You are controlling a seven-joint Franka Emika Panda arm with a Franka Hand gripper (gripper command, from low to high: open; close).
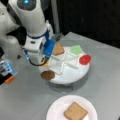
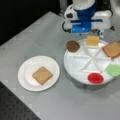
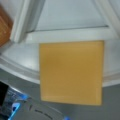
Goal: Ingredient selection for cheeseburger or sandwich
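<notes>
Tool [image 2: 92, 35] low over yellow cheese square [image 3: 71, 72] on divided tray [image 2: 75, 66], grip state impossible to tell.

— Where's the arm?
— It reaches down from a front view's top left, its white links bent, the wrist with a blue band pointing downward.
— And the gripper?
— The gripper [image 1: 46, 60] hangs low under the wrist; in a front view it sits at the top, right of centre [image 2: 87, 32]. Its fingers are hidden behind the body
</notes>
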